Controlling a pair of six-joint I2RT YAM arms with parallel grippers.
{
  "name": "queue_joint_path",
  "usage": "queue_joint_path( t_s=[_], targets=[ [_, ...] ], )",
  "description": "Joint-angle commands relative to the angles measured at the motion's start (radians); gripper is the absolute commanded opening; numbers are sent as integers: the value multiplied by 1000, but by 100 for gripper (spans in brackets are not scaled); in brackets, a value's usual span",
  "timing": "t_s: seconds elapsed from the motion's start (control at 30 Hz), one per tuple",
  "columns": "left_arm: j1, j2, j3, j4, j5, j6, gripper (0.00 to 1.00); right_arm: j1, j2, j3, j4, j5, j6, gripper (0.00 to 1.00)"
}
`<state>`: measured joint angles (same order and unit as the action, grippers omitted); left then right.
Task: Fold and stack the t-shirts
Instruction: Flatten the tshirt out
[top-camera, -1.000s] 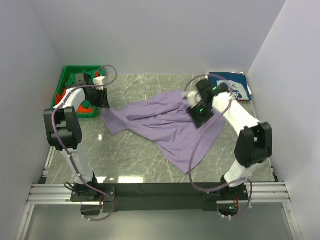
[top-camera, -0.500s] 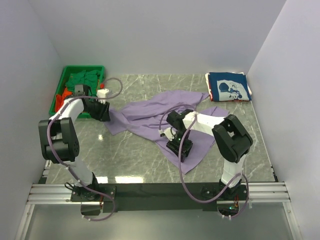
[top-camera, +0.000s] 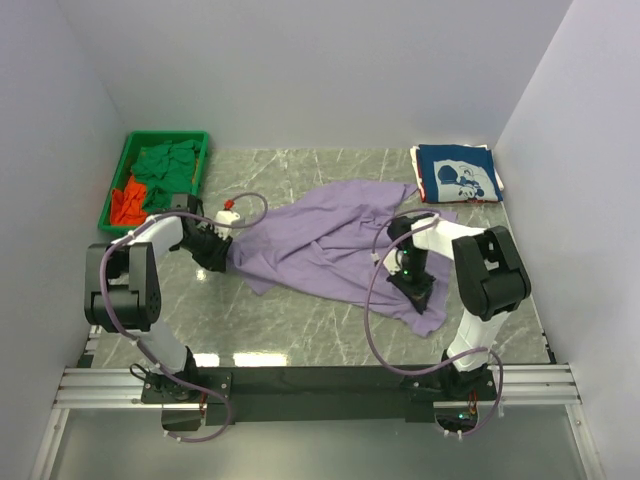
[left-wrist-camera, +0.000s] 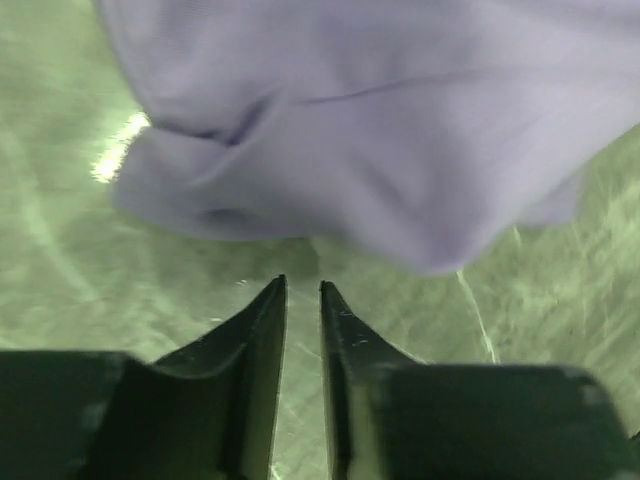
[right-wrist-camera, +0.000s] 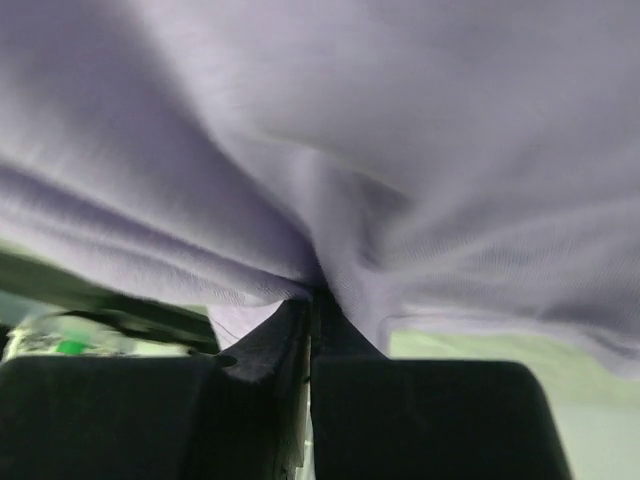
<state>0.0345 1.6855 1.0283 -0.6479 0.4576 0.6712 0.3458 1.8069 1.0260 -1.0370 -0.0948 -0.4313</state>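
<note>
On the marble counter (top-camera: 300, 325), our right gripper (right-wrist-camera: 312, 295) pinches the crumpled purple t-shirt (top-camera: 320, 245). The left gripper (left-wrist-camera: 302, 290), slightly apart and empty, has cloth just ahead. We judge this the spreading step; the left must grab next.

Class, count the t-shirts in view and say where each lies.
At least 5: a purple t-shirt spread mid-table, a navy t-shirt folded far right on top of at least one other, a green t-shirt and an orange-red t-shirt in the bin; more may hide there.

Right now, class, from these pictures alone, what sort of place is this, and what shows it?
Probably a robot test cell, not a home: plain white walls box in a marble-patterned table, two arms are bolted to a metal rail, and a lavender t-shirt lies spread out.
</note>
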Motion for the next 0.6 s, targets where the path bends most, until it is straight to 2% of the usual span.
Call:
queue_joint_path(
  t_s=[0.0,0.03,0.27,0.37,0.57],
  targets=[
    [-22,-52,-31,-28,2,103,29,-45,-44,-37,74,185,-124,0],
    [-24,-58,-33,-48,16,116,34,-51,-44,-30,66,182,-124,0],
    [-41,-132,-23,-59,107,183,48,-100,-32,14,94,196,-113,0],
    [-114,-121,-36,26,49,148,51,-137,3,94,88,193,-107,0],
    [-176,-2,51,103,78,91,52,-180,86,233,75,187,-110,0]
  ],
)
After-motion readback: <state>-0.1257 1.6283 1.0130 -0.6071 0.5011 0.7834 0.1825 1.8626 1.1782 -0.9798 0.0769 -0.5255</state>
